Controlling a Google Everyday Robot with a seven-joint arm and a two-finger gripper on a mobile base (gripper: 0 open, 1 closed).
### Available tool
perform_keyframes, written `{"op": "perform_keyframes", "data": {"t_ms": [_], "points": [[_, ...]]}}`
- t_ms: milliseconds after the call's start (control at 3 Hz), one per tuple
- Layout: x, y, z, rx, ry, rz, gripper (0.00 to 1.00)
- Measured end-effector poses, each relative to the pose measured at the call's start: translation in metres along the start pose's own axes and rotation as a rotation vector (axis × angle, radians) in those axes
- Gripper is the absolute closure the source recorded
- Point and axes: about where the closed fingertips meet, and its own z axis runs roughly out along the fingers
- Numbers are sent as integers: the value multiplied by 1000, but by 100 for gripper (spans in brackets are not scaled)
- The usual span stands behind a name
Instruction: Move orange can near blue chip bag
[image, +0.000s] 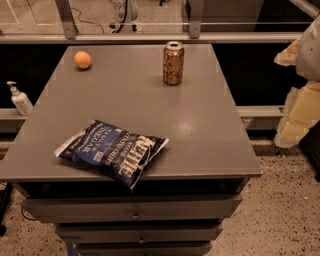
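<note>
The orange can (173, 63) stands upright at the far middle of the grey table (200, 130), copper-coloured with dark swirls and a silver top. The blue chip bag (114, 151) lies flat near the table's front left edge, navy with white lettering, one corner hanging over the edge. The gripper (299, 107) hangs at the right border of the camera view, off the table's right side and well away from both the can and the bag. It holds nothing that I can see.
A small round orange fruit (83, 60) sits at the table's far left corner. A white pump bottle (20, 99) stands on a ledge left of the table. Drawers run under the tabletop. A rail and glass wall lie behind.
</note>
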Motion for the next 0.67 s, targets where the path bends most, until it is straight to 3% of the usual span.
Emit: {"op": "perform_keyframes", "data": {"t_ms": [667], "points": [[-6, -3, 5, 10, -24, -17, 0]]}}
